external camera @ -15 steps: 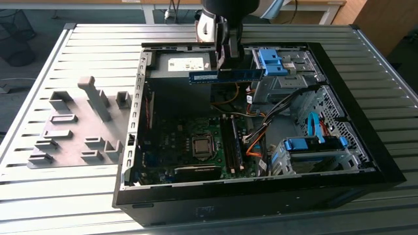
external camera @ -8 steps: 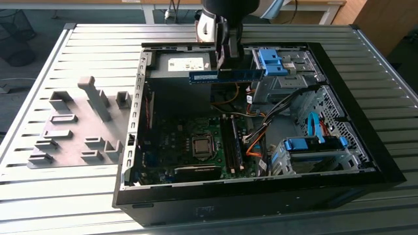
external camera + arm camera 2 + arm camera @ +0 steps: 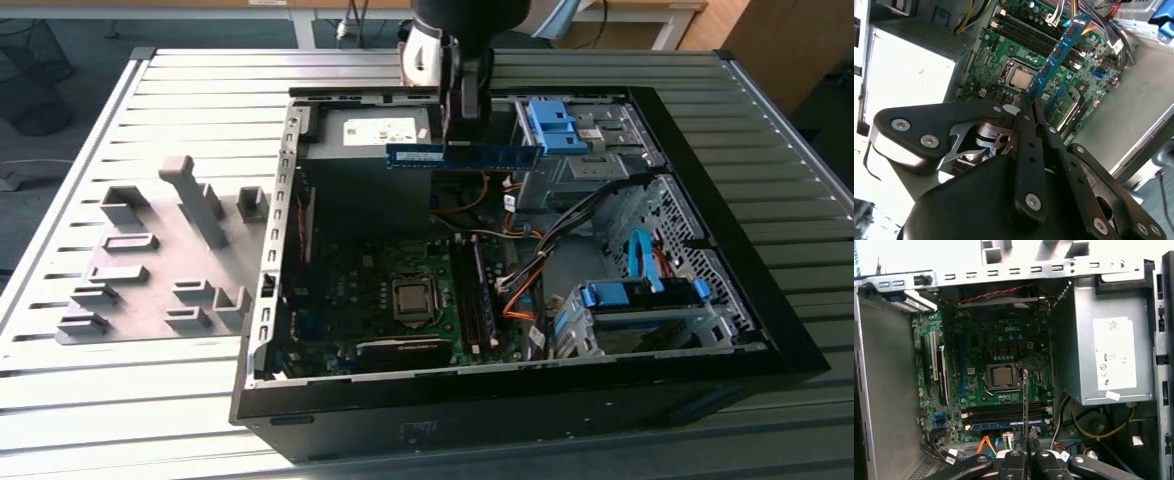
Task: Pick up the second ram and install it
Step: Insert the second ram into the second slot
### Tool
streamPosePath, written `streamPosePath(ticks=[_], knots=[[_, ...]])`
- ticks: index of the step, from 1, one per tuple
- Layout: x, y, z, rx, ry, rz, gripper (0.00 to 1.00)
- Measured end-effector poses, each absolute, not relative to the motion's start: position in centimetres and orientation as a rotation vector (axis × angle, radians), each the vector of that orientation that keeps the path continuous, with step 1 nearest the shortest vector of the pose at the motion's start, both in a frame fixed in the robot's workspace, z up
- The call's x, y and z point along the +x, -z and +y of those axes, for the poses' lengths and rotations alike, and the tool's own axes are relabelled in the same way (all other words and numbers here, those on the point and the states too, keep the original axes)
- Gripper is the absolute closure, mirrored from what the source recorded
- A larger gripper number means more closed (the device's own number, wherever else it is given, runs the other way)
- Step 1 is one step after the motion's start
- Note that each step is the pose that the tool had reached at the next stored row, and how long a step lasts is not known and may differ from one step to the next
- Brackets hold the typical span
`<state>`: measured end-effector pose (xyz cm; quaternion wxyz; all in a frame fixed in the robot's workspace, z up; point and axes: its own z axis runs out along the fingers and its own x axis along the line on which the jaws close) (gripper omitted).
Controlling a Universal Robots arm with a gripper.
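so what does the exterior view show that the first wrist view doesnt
Exterior view alone: most of the grey fixture blocks on the slatted table at the exterior view's left, the blue drive brackets, and the second ram seen side-on, held above the open case.

First wrist view alone: the ram edge-on, rising from the pincer, and the white expansion slots.

Both: the processor socket, the power supply, and the orange cables.
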<state>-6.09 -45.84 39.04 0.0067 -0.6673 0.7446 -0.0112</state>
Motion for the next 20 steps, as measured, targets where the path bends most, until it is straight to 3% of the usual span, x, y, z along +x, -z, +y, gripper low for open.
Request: streamPosePath(ticks=[20], knots=[[-6.09, -38.86, -45.84, -1.720, 0.041, 2.619, 0.86]])
